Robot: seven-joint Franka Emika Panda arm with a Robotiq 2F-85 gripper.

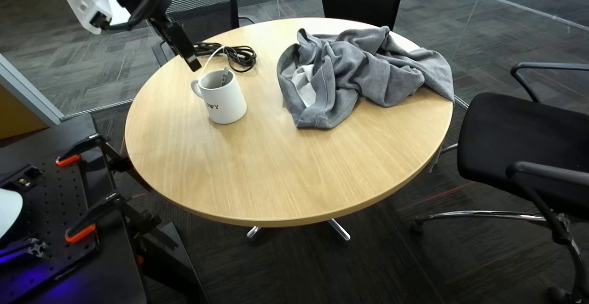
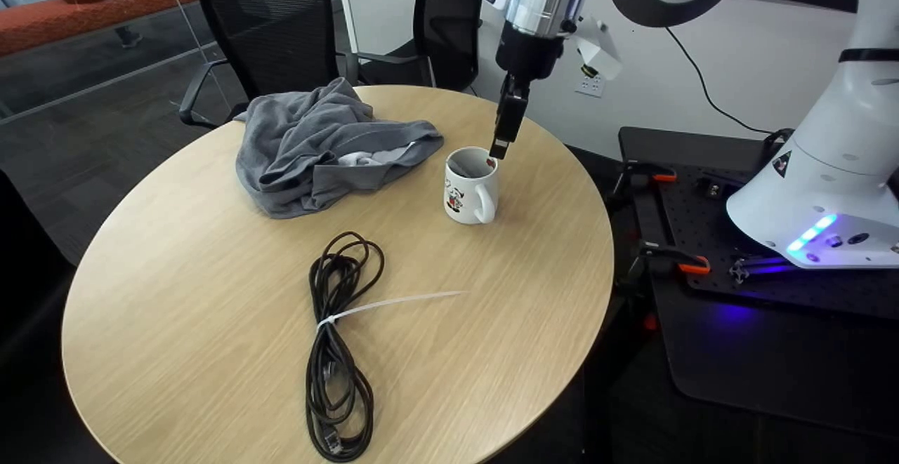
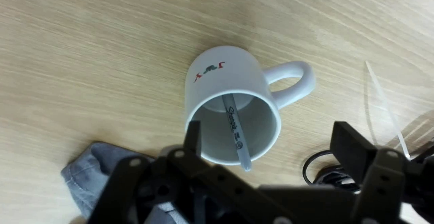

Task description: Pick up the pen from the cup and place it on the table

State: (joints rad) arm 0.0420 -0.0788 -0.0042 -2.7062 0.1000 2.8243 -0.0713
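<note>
My tool (image 3: 268,139) is spread wide with nothing between its fingers (image 3: 349,149); the pen (image 3: 236,134) leans inside the cup (image 3: 234,69), its foot hidden by the wall and its upper end just past the rim on the side away from the lettering. Seen from the wrist, the pen's long axis runs across the line I close along, which should suit a pinch. It lies off my middle, though: near the finger on the side of the cloth (image 3: 98,168), while the other finger is out past the rim on the side of the handle (image 2: 484,204). So I judge I must shift toward the cloth before lowering, or a finger may catch the rim. The cup stands toward the edge of the round surface (image 1: 257,170) that faces my base (image 2: 822,197). In an exterior view the cable (image 1: 241,55) lies by the far-left edge and the cloth reaches the far and right edges, while wood grain shows from the cup down to the near edge; I judge that stretch the roomiest for laying the pen.
</note>
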